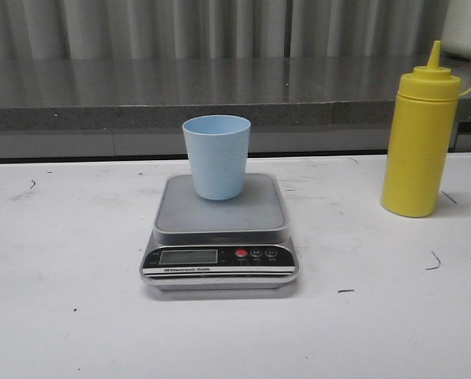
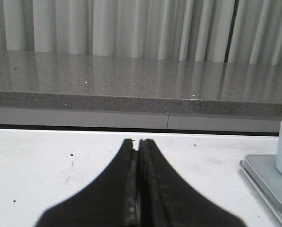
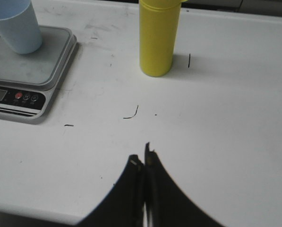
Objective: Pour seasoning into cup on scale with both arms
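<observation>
Seasoning [image 1: 419, 142] judged light, smooth, squeezable; mid-body hold advised. Cup [image 1: 216, 155] tippable on scale [image 1: 219, 229]. Left gripper [image 2: 137, 146], right gripper [image 3: 141, 158]: fingers closed together, nothing held.

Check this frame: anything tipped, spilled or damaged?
Nothing stands out. The cup stands upright on the scale, the bottle upright and capped beside it, no spill. Only small dark scuffs mark the table.

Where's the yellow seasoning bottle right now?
In the front view, the yellow seasoning bottle stands upright on the white table, on the right, apart from the scale carrying the blue cup.
</observation>
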Available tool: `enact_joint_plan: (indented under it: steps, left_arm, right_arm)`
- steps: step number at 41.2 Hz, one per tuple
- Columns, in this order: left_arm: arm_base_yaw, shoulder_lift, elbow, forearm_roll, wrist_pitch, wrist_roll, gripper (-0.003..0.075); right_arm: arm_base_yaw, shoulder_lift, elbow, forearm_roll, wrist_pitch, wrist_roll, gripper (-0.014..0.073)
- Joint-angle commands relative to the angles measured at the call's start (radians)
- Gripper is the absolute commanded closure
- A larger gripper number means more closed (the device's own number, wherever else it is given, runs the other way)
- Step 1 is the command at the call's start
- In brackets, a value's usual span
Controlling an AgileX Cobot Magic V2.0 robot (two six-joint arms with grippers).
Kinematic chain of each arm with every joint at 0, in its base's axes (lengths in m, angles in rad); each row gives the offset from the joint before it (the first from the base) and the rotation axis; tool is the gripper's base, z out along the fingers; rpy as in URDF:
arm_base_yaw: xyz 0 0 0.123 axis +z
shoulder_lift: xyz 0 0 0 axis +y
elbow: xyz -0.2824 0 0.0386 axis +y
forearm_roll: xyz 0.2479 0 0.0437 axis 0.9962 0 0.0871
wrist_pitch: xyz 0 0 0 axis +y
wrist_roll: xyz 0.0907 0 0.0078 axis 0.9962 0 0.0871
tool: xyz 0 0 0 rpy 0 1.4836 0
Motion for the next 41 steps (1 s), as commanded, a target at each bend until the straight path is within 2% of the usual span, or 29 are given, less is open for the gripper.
enact_joint_plan:
  steps: [1, 4, 11, 17, 26, 41]
  left_arm:
    - [-0.001, -0.024, 0.015, -0.001, -0.081, -0.001, 0.074]
    - [-0.001, -0.024, 0.015, -0.001, -0.081, -0.001, 0.074]
    - [-0.001, -0.024, 0.015, -0.001, -0.081, -0.001, 0.074]
    - [-0.001, -0.024, 0.015, -0.001, -0.081, -0.001, 0.074]
    - [-0.001, -0.024, 0.015, -0.001, -0.081, -0.001, 0.074]
    - [-0.001, -0.024, 0.015, -0.001, -0.081, -0.001, 0.074]
  right_arm:
    - [-0.041, -0.082, 0.079, 0.034, -0.191, -0.092, 0.0658]
    - [-0.066, -0.154, 0.178, 0.082, -0.307, -0.153, 0.0658]
    - [-0.123, -0.3, 0.401, 0.107, -0.598, -0.156, 0.0662]
    - [-0.135, -0.386, 0.53, 0.106, -0.762, -0.156, 0.0662]
    - [-0.142, -0.397, 0.608, 0.107, -0.835, -0.155, 0.0662]
    - [-0.142, -0.397, 0.607, 0.107, -0.828, -0.155, 0.0662]
